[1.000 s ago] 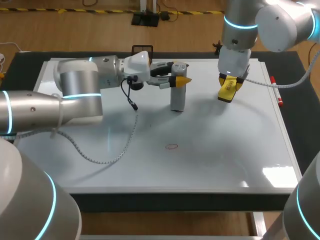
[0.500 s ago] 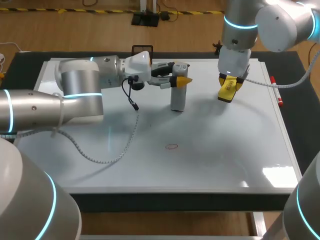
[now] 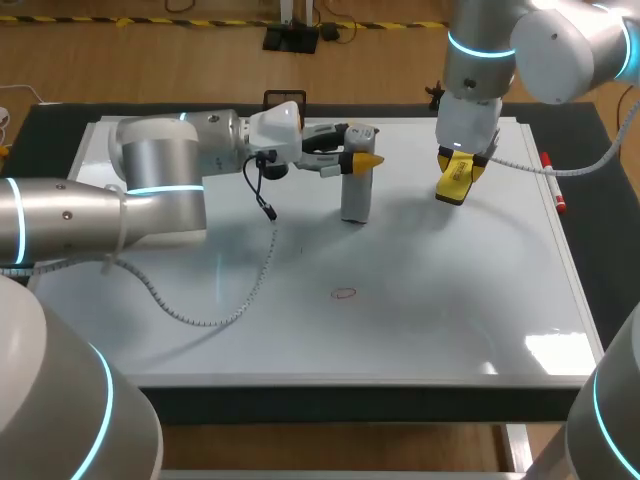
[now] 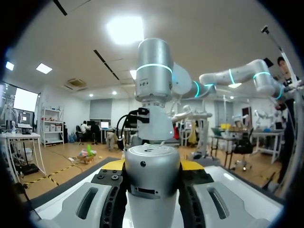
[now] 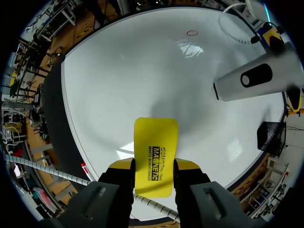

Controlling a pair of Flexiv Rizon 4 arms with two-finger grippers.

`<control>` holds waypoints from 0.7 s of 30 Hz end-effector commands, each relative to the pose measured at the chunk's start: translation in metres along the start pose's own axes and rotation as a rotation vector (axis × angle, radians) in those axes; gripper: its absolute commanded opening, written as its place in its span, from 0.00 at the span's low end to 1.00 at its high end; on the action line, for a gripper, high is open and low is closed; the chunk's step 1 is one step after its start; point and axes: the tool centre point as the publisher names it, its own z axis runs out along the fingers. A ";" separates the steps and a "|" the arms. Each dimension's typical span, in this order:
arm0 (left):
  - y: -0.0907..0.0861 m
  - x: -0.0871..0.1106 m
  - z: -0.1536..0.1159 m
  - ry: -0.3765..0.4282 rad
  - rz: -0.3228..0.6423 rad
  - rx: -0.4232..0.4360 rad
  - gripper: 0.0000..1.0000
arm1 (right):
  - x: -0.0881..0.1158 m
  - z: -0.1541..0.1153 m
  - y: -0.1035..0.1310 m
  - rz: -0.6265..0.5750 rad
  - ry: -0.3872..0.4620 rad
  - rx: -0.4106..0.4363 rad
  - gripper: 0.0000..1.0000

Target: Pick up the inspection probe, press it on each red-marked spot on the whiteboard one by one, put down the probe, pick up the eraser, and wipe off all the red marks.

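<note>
The grey cylindrical probe (image 3: 356, 192) stands upright on the back middle of the whiteboard (image 3: 440, 300). My left gripper (image 3: 362, 157) is shut on its upper part from the side. In the left wrist view the probe (image 4: 153, 183) fills the gap between the yellow-tipped fingers (image 4: 113, 165). My right gripper (image 3: 458, 165) hangs to the right of the probe, shut on the yellow eraser (image 3: 455, 181), which is held above the board. The right wrist view shows the eraser (image 5: 156, 154) between its fingers, with the probe (image 5: 254, 78) ahead. A small red ring mark (image 3: 345, 293) lies in front of the probe, also visible as the red mark (image 5: 192, 33).
A red marker (image 3: 552, 181) lies along the whiteboard's right edge. A small black holder (image 3: 284, 98) sits at the board's back edge. My left arm's cable (image 3: 215, 310) loops over the left part of the board.
</note>
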 end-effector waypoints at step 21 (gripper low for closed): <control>-0.051 0.004 -0.051 -0.110 0.006 -0.035 0.00 | 0.000 -0.001 -0.001 -0.001 0.002 0.001 0.00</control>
